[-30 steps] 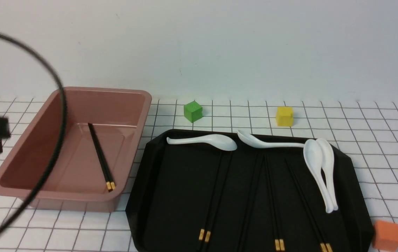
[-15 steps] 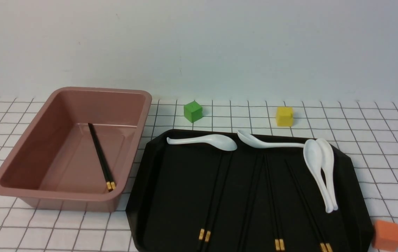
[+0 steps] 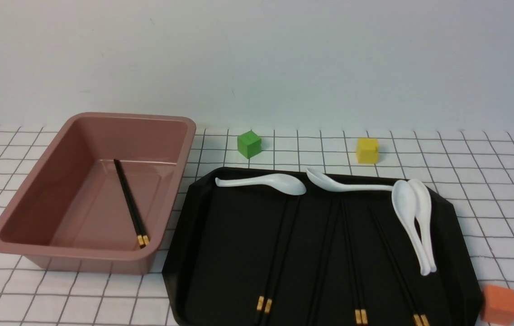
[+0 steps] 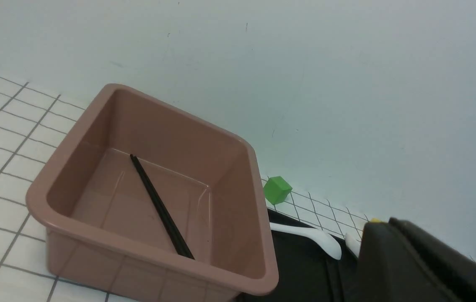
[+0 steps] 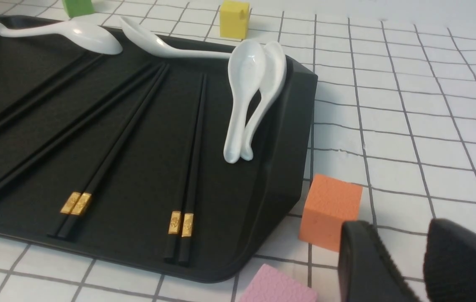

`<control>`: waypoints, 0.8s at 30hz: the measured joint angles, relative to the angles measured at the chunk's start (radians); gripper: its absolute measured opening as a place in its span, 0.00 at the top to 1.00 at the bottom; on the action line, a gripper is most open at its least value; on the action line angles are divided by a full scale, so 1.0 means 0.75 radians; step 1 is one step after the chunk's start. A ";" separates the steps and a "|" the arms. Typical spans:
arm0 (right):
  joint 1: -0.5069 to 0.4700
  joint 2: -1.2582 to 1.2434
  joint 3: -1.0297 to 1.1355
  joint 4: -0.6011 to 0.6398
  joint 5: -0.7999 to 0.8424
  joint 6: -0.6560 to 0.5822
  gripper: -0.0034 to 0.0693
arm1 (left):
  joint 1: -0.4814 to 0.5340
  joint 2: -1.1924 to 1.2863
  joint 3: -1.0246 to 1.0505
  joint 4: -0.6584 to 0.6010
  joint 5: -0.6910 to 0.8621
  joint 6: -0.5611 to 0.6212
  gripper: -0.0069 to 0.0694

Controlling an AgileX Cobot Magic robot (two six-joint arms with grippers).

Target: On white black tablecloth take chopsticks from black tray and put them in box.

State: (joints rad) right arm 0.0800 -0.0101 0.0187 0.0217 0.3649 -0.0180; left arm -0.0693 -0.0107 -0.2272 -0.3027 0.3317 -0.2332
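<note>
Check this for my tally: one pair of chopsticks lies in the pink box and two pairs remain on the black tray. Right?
Not quite. Four pairs remain on the black tray, not two: the front view shows gold-banded ends at the left pair, a middle pair and the right pair, plus an all-black pair. One pair of chopsticks does lie in the box.

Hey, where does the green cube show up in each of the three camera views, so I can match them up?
Front view: green cube on the tablecloth, beyond the black tray's far edge, right of the box.
Left wrist view: green cube just past the box's far corner.
Right wrist view: green cube at the top edge, cut off.
Shared landmark: the white spoon nearest it.
</note>
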 joint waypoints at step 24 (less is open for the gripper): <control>0.000 0.000 0.000 0.000 0.000 0.000 0.62 | 0.000 -0.002 0.343 0.255 0.061 0.001 0.92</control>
State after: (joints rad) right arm 0.0800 -0.0101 0.0187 0.0217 0.3652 -0.0180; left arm -0.0693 -0.0120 0.0299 -0.1117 0.3776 -0.2323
